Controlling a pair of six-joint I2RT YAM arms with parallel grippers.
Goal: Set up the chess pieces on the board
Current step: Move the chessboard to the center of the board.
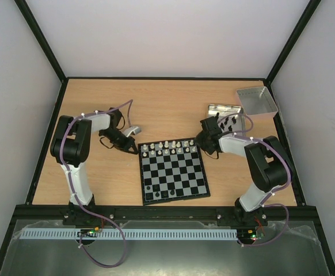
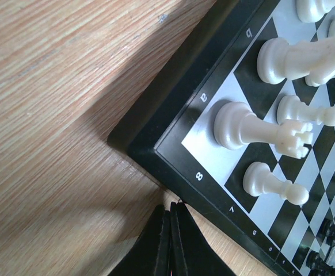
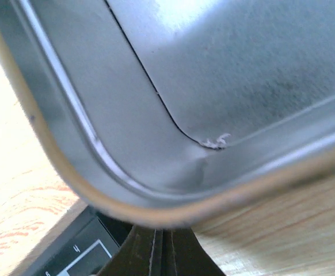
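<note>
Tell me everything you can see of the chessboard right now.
The board is a small square of black and silvery-white squares with a black border carrying white numbers and letters. It lies flat on the wooden table, slightly turned. White pieces stand along its two far rows, with a few black pieces near its near-left corner. A white rook occupies the far-left corner square. The left gripper, fingers together, sits right beside that corner.

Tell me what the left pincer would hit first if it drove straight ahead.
Most likely the corner of the board, ahead of the left pincer; a white rook stands just beyond. Depth is unclear.
</note>
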